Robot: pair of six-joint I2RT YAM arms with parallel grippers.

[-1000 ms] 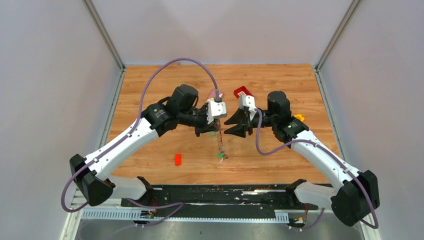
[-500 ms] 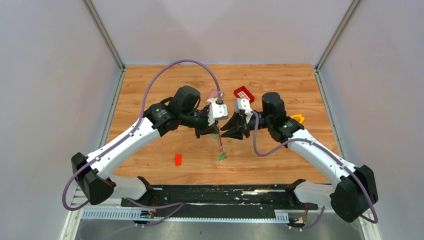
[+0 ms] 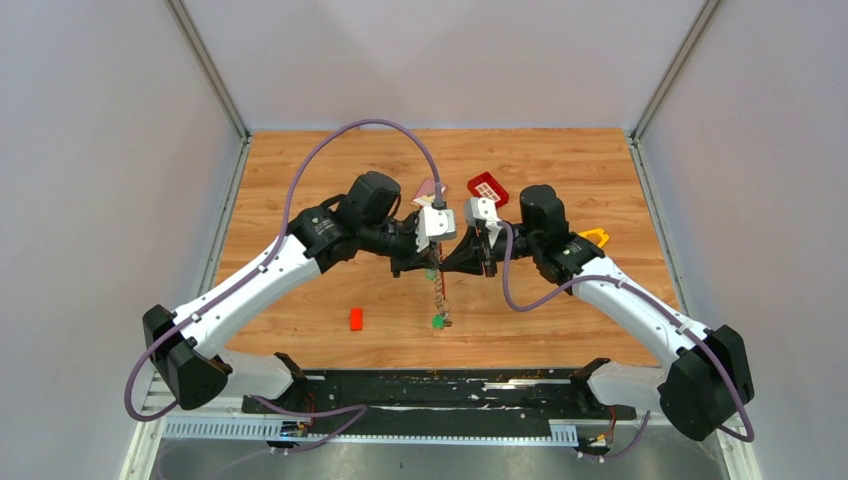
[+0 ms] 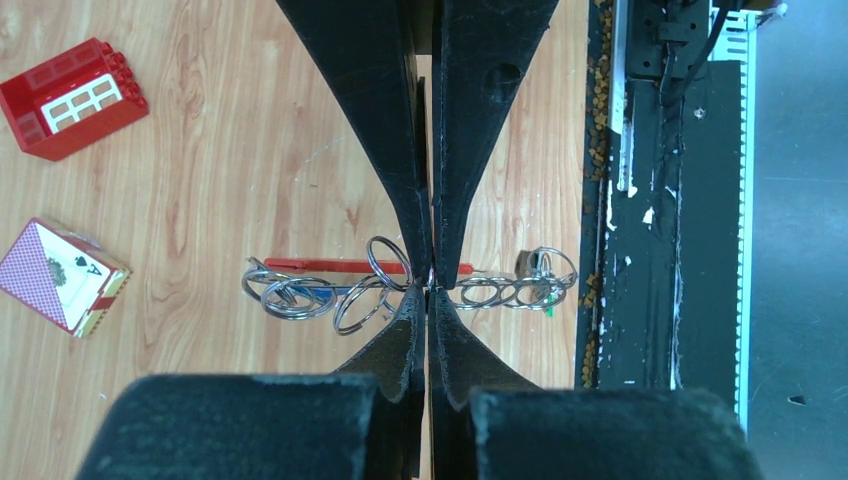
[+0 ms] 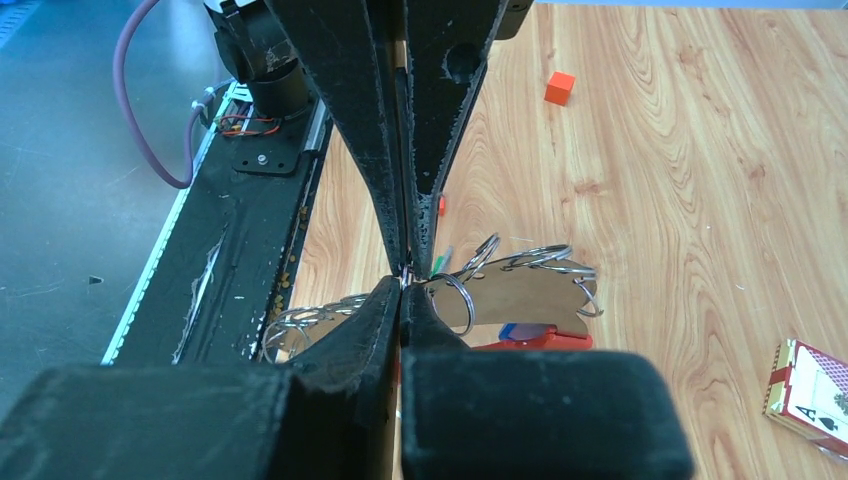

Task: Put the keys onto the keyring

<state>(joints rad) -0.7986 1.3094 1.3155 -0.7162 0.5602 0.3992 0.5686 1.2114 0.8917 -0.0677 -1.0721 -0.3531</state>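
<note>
The keyring, a chain of linked silver rings, hangs above the table between the two arms. In the left wrist view the keyring runs sideways, with its red piece at the left end. My left gripper is shut on a ring in the middle. My right gripper meets it tip to tip and is shut on the same stretch of rings. A green key dangles at the chain's low end. A blue key head shows beside the red piece.
A small red block lies on the wooden table at the front left. Behind the grippers stand a red gridded tray and a card box. A yellow piece sits beside the right arm. The black base rail runs along the near edge.
My right gripper has moved left up to the left gripper's tips and closed its jaws on the chain. The left gripper has stayed shut, and the hanging chain shifted slightly.
</note>
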